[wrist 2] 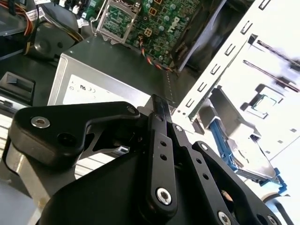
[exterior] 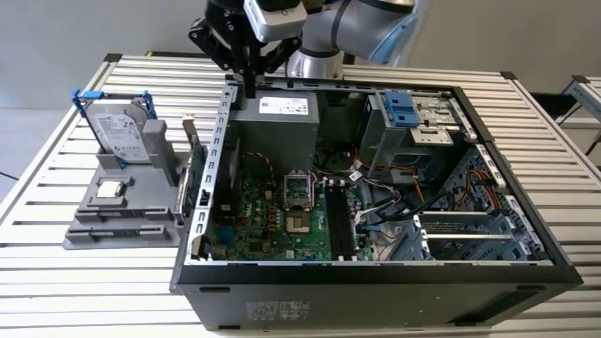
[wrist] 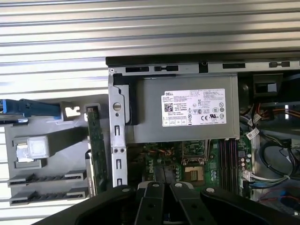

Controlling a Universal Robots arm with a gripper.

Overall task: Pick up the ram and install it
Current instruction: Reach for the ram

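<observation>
The ram (exterior: 196, 171) is in the two dark slots at the front of the grey holder (exterior: 122, 225), away from the open computer case's side wall (exterior: 224, 134). In the first wrist view the ram (wrist: 96, 149) is at the lower left. My gripper (exterior: 250, 90) hangs over the case's back corner, above the grey power supply (exterior: 277, 120) and well apart from the ram. Its fingers (wrist 2: 160, 108) lie together with nothing between them, and they point at the motherboard in the first wrist view (wrist: 164, 178).
The holder also carries a silver hard drive in a blue-tabbed frame (exterior: 120, 134) and a small square CPU chip (exterior: 111, 188). Inside the case lie the green motherboard (exterior: 263, 225), black memory slots (exterior: 338, 220), a CPU socket (exterior: 298, 189), loose cables (exterior: 395, 204) and drive bays (exterior: 413, 113).
</observation>
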